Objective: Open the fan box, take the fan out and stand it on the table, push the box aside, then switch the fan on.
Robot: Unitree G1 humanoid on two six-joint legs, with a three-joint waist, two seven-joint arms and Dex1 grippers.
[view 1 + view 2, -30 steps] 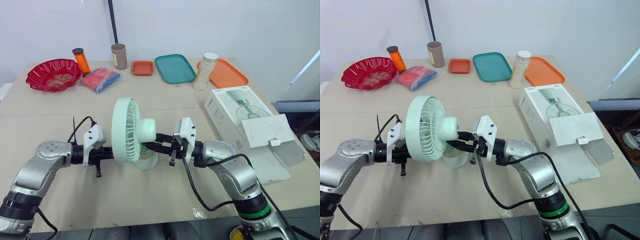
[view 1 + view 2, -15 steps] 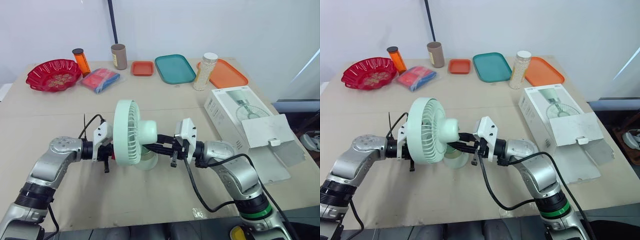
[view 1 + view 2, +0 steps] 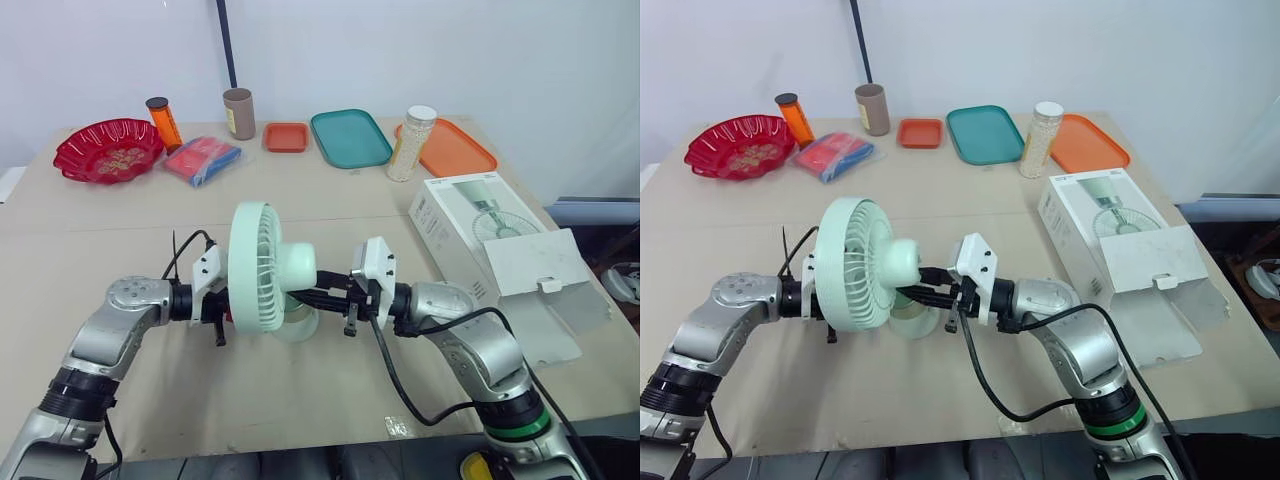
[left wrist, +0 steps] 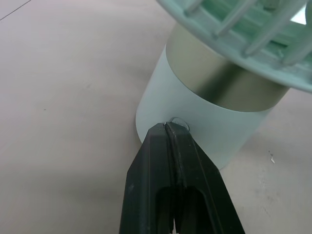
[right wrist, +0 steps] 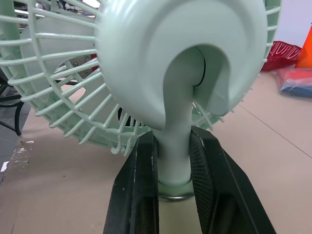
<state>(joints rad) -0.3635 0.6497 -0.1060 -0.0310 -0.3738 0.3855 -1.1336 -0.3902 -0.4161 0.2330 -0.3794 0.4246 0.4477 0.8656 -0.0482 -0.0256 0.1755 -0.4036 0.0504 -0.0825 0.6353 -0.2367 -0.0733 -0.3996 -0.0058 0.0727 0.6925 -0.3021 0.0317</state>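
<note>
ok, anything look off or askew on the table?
Nothing stands out. The fan stands on its base on the table, right gripper clamped on its neck, left gripper shut with tips at the base. The box lies open on the right; nothing spilled.

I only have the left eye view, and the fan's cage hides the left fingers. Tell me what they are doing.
Observer: In the left wrist view the left gripper is shut, its fingers pressed together, with the tips right at the fan's round base.
Operator: Say exactly where on the base.
Observer: Beside a small round ring on the base's pale green side. It may be the switch, but I cannot tell.
Operator: Now report the right grip.
Observer: The right wrist view shows the right gripper closed on the fan's neck, one finger on either side, just above the base.
</note>
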